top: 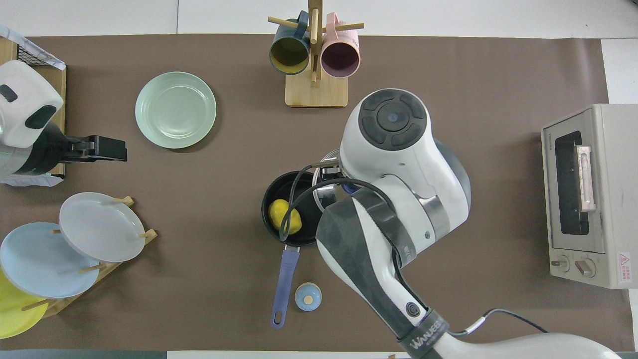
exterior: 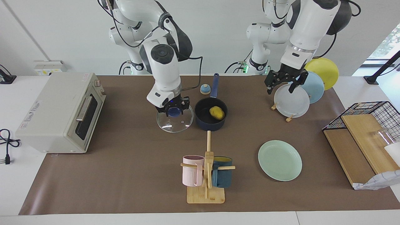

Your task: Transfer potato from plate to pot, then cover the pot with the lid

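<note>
The yellow potato (exterior: pixel 217 112) (top: pixel 284 216) lies inside the dark blue pot (exterior: pixel 203 123) (top: pixel 271 197), whose long handle (top: pixel 284 279) points toward the robots. The glass lid (exterior: pixel 175 122) hangs above the table beside the pot, toward the right arm's end. My right gripper (exterior: pixel 173 110) holds the lid up with its fingers shut around the blue knob; in the overhead view the right arm hides most of the lid. The mint-green plate (exterior: pixel 280 160) (top: pixel 175 109) is bare. My left gripper (exterior: pixel 282 84) (top: pixel 107 148) is open and moves high above the table near the plate rack.
A blue-topped bell (exterior: pixel 205 89) (top: pixel 308 296) sits beside the pot's handle. A mug tree (exterior: pixel 206 175) (top: pixel 314 60) stands farther from the robots than the pot. A toaster oven (exterior: pixel 59 112) is at the right arm's end. A plate rack (exterior: pixel 292 101) and a wire basket (exterior: pixel 368 112) are at the left arm's end.
</note>
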`<state>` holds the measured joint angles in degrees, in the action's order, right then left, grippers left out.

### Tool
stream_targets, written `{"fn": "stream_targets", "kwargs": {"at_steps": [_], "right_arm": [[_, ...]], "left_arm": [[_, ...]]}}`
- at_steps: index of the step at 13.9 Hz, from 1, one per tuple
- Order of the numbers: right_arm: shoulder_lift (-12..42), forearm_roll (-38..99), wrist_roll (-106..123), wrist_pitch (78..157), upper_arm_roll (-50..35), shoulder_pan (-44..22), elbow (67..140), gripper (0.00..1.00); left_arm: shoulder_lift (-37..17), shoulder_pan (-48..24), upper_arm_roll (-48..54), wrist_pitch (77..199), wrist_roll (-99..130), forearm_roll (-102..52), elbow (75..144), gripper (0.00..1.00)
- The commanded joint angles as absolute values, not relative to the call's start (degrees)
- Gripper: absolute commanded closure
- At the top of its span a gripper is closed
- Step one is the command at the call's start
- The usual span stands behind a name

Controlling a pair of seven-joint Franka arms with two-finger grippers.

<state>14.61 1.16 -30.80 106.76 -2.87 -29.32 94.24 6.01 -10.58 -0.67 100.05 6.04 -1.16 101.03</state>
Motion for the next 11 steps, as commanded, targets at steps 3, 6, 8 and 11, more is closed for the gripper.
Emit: {"fn": "stream_targets", "kwargs": {"at_steps": [3,6,8,11], "right_arm": [[12.4,0.7,-40.25,108.53,-2.72,-35.24,97.54,0.39],[11.51,0.7,-43.23,112.67,-2.72,-36.99,100.72,0.39],[12.04,0.35,-44.55,113.2,-2.72,-38.66,100.72,0.39],[12.3,-1.76,-45.09,116.27,-2.72,-38.67,100.72,0.39]], "left_arm": [[5.89,-9.05,0.44,93.71,3.25,-0.26,97.93,0.0],[5.1,-9.05,0.26,88.6,3.6,-0.26,93.17,0.0],[3.53,-8.88,0.09,89.21,3.78,-0.35,93.16,0.0],[0.63,-7.91,0.26,89.3,3.87,-0.26,90.71,0.0]]}}
